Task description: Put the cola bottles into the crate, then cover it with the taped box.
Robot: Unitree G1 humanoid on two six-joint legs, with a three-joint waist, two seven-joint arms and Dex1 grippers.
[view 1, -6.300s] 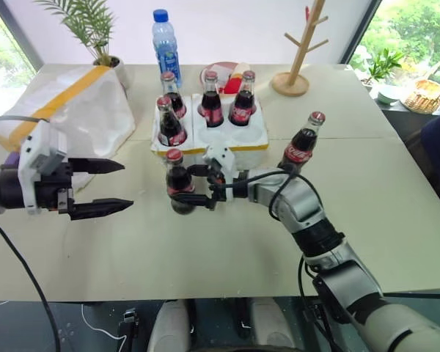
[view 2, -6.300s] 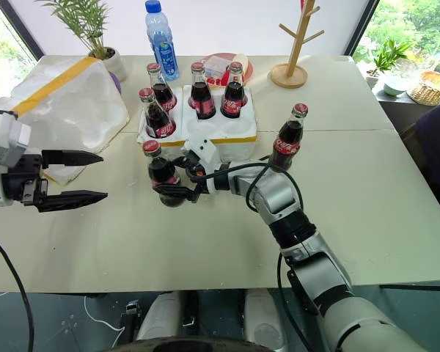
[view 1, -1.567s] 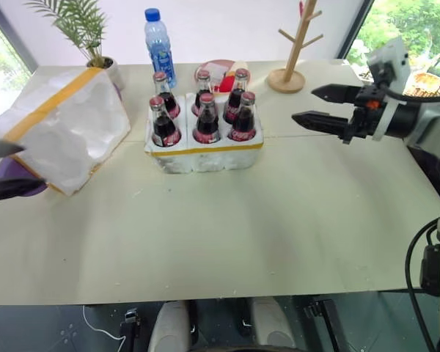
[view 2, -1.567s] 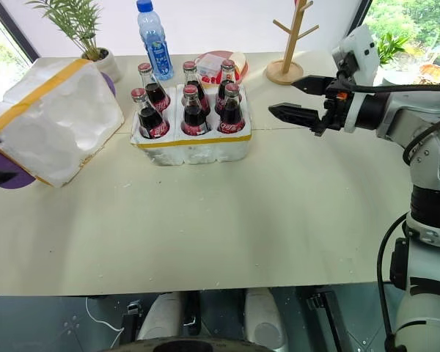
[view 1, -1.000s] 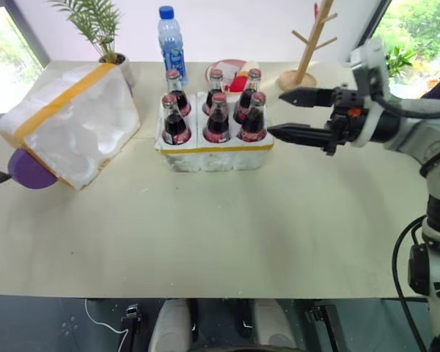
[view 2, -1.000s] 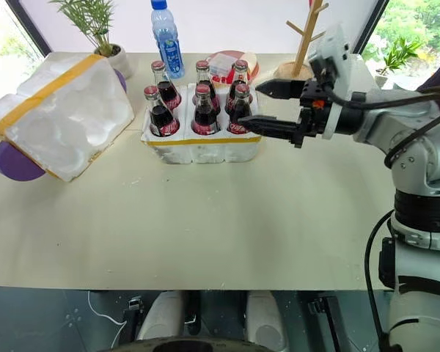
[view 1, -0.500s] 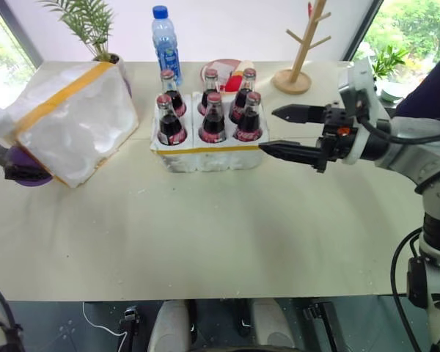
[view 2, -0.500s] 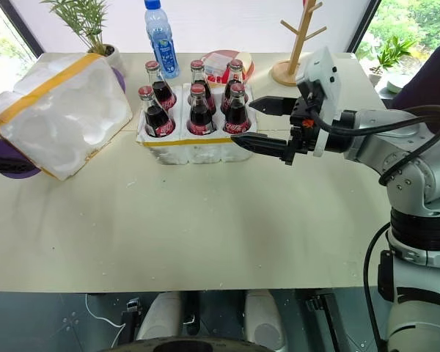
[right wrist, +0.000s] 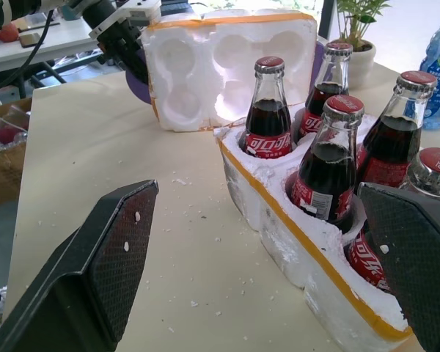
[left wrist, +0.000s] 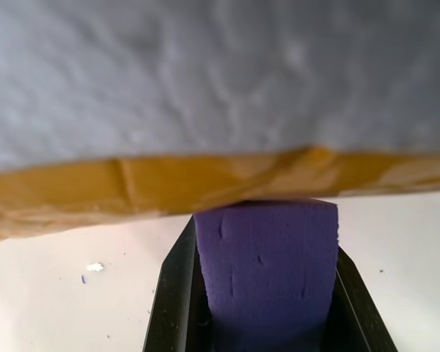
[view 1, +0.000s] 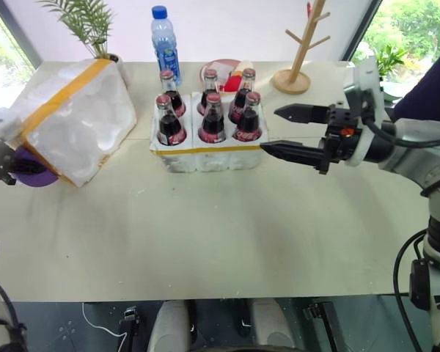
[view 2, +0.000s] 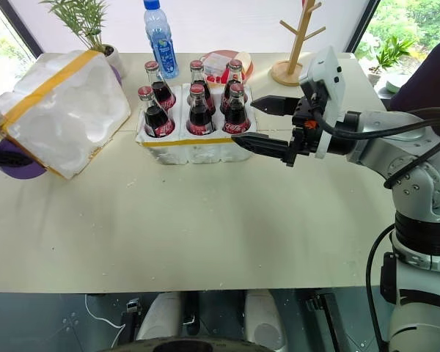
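While all 6 cola bottles (view 2: pixel 199 108) sit upright in the crate (view 2: pixel 198 140) at the middle of the table (view 2: pixel 227 227), the action is over on the left. The left gripper (view 1: pixel 15 166) is clamped shut on a purple foam handle fixed to the end of the taped box (view 2: pixel 64 110), which lies tilted on its side well apart from the crate, its molded hollows facing the bottles. The right gripper (view 2: pixel 268 126) hangs just beside the crate's right end with its fingers spread wide, holding nothing.

So the loading looks done, and the cover is the step in hand. Here's the worry: the left grip is on the purple block, not on the box itself, so pulling could slide the block out and drop the box edge flat. The box is also bulky, and a 1-handed lift could let it twist. Swung in low, it may clip the bottle caps and tip the crate.
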